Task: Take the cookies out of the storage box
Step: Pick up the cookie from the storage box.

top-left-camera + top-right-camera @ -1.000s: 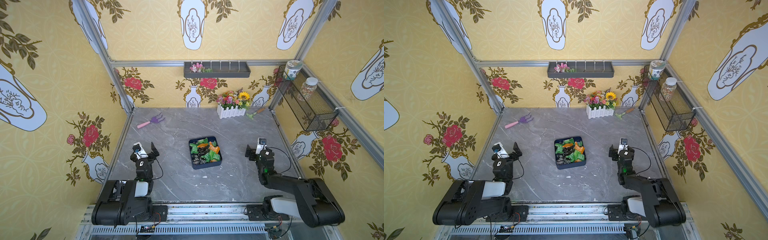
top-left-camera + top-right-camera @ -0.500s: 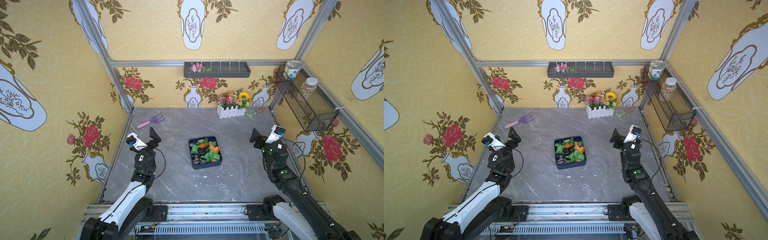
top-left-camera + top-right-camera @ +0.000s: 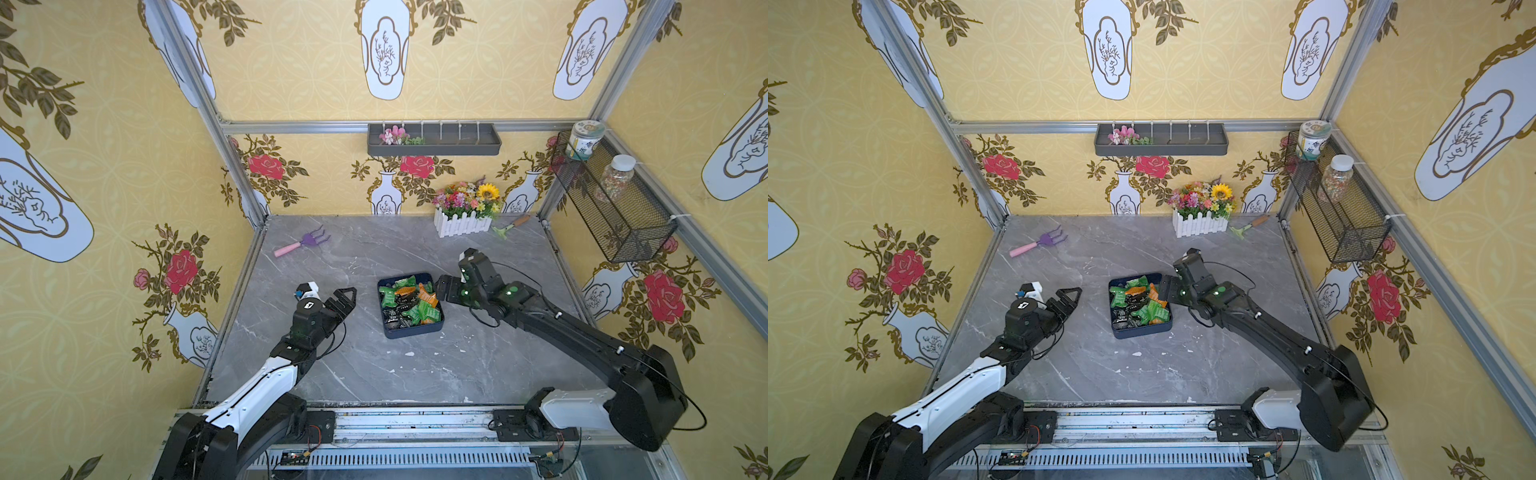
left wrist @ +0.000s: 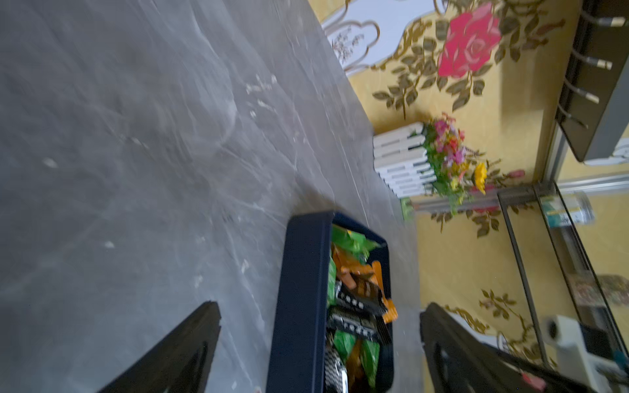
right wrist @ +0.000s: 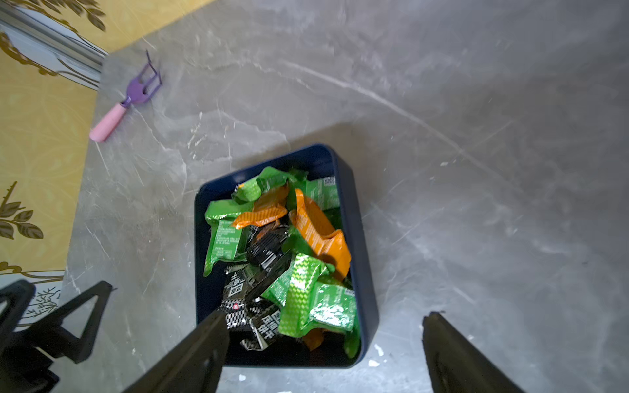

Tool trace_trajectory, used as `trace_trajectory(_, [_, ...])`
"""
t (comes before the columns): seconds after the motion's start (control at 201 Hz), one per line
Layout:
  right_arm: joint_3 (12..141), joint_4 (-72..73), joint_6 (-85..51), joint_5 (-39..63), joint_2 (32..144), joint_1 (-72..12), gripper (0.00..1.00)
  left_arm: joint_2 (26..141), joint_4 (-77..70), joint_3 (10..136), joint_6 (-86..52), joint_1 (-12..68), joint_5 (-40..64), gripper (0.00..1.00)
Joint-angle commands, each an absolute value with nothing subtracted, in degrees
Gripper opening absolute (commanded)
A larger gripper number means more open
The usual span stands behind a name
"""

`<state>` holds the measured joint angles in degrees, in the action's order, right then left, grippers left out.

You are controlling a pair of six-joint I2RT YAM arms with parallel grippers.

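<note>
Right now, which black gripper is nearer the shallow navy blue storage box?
The right gripper, at the box's rim; the left gripper stands apart over the grey marble tabletop.

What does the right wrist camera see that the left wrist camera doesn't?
Only the right wrist camera shows the purple garden fork with its pink handle. Only the left wrist camera shows the flower box and the dark wall shelf. Both show the blue box, full of green, orange and black snack packets, on the grey table.

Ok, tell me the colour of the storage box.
The storage box is dark navy blue; the right wrist view shows it best.
</note>
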<state>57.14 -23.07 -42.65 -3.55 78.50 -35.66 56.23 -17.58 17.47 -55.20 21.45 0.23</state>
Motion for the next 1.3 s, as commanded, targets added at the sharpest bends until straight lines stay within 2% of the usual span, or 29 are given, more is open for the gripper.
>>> trace_trajectory(0.0, [59.6,-23.9,-56.7,-3.0,83.7,-40.0,0.87,58.3,-19.2,17.9,-58.9,23.8,3.8,0.93])
trace_trajectory(0.065, [61.4,-21.4,-60.9,-2.3,88.0,-42.1,0.81,60.6,-20.1,17.8,-59.4,24.3,3.5,0.92])
trace_trajectory(0.264, [70.7,-24.8,-69.1,-2.1,98.6,-45.3,0.77,66.6,-23.8,19.4,-60.5,25.7,4.5,0.89])
trace_trajectory(0.319, [70.6,-23.0,-70.5,-1.5,99.5,-45.4,0.76,67.6,-24.4,19.7,-60.6,27.9,4.1,0.88])
trace_trajectory(0.727, [65.2,-19.6,-80.7,-1.0,99.4,-44.1,0.66,70.5,-26.3,19.9,-61.6,29.2,3.9,0.79])
trace_trajectory(0.876, [65.2,-17.4,-80.9,-0.3,100.7,-43.7,0.57,71.1,-26.4,20.5,-61.5,29.5,4.0,0.78])
trace_trajectory(1.11, [65.5,-15.7,-80.7,0.1,101.6,-42.6,0.29,71.5,-26.3,20.8,-61.3,29.6,4.0,0.75])
trace_trajectory(1.294, [64.6,-15.4,-81.0,0.0,101.7,-42.2,0.26,72.1,-26.6,20.9,-61.4,29.8,4.0,0.76])
